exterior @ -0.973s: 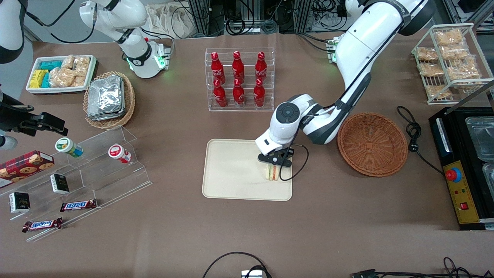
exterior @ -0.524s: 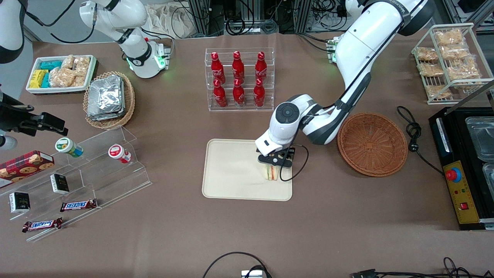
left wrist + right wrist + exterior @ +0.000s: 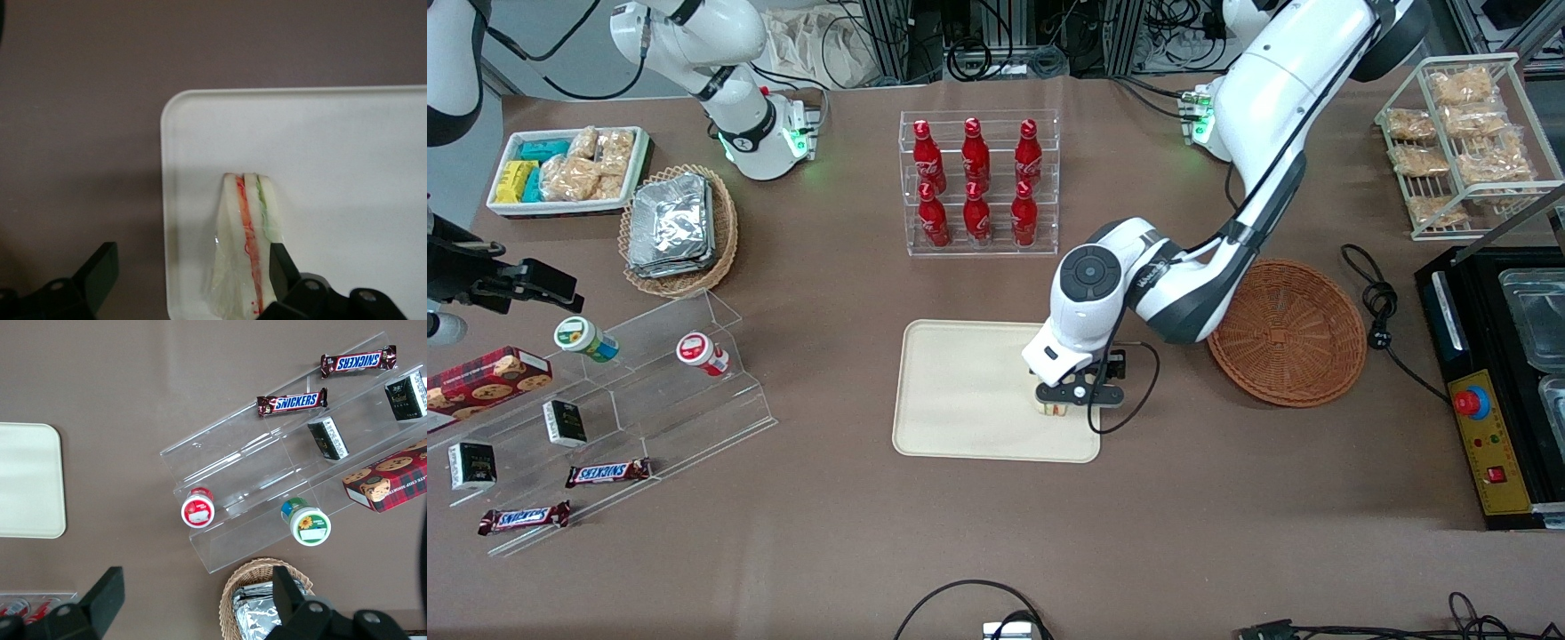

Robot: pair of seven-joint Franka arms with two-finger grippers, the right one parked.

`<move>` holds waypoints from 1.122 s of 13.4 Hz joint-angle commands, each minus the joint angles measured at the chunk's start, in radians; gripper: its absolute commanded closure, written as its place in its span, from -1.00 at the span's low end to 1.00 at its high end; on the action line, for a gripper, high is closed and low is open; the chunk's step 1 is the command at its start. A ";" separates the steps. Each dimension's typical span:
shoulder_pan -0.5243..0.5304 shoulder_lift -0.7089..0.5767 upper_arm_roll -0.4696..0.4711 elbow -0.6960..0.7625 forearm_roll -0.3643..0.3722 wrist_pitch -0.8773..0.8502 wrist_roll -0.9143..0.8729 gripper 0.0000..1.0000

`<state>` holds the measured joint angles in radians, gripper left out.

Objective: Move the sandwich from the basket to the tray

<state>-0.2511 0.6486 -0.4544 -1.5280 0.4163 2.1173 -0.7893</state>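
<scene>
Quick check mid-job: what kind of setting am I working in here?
Likely a robotics lab staged as a snack shop: clear acrylic rack of red soda bottles, stepped acrylic shelf of chocolate bars, cabling along the table edge. The left hand hangs open over the triangular layered sandwich on the cream rectangular tray.

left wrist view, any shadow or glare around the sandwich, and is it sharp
Left wrist view: the sandwich casts a soft shadow onto the tray, its wrap shows faint shine, and the edges look slightly soft; the open gripper sits above it. Front view: even lighting, with the gripper hiding most of the sandwich.
</scene>
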 commanded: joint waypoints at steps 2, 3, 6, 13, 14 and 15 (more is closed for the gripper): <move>0.027 -0.061 0.005 0.039 0.007 -0.074 -0.082 -1.00; 0.041 -0.081 0.005 0.039 0.007 -0.076 -0.093 -1.00; 0.082 -0.130 0.005 0.039 0.009 -0.126 -0.094 -1.00; 0.243 -0.245 0.003 0.039 -0.028 -0.296 -0.094 -1.00; 0.271 -0.263 0.003 0.039 -0.056 -0.296 -0.055 -1.00; 0.297 -0.282 0.003 0.039 -0.091 -0.298 -0.013 -1.00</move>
<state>-0.0024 0.4162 -0.4428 -1.4792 0.3800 1.8417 -0.8607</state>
